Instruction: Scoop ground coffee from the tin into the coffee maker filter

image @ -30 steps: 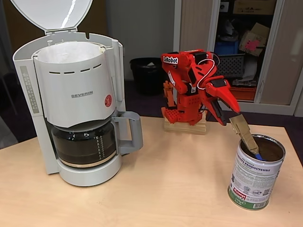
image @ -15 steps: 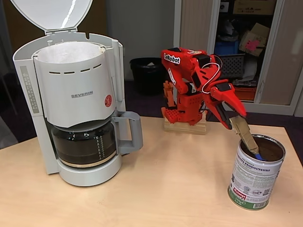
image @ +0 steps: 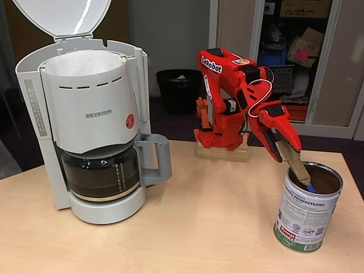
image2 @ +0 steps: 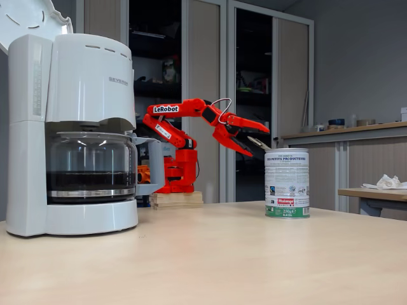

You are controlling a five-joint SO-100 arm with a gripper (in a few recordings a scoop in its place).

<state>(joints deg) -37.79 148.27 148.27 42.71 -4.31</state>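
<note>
The tin (image: 307,213) stands upright at the table's right, with dark ground coffee (image: 325,181) showing inside its open top. My red gripper (image: 286,149) hangs just above its rim, open around a tan scoop (image: 297,166) whose blue tip (image: 310,188) dips into the tin. In the other fixed view the gripper (image2: 253,143) slants down toward the tin (image2: 287,184) from the left. The coffee maker filter (image: 79,62), white paper, lines the open basket of the white machine (image: 94,114) far to the left.
The machine's lid (image: 62,17) stands open above the basket, and the dark glass carafe (image: 102,176) sits below. My arm is mounted on a wooden block (image: 222,152) at the table's back edge. A black bin (image: 176,88) stands behind.
The arm has risen and swung right, and the gripper has slid lower toward the tin. The scoop's tip has stayed inside the tin.
</note>
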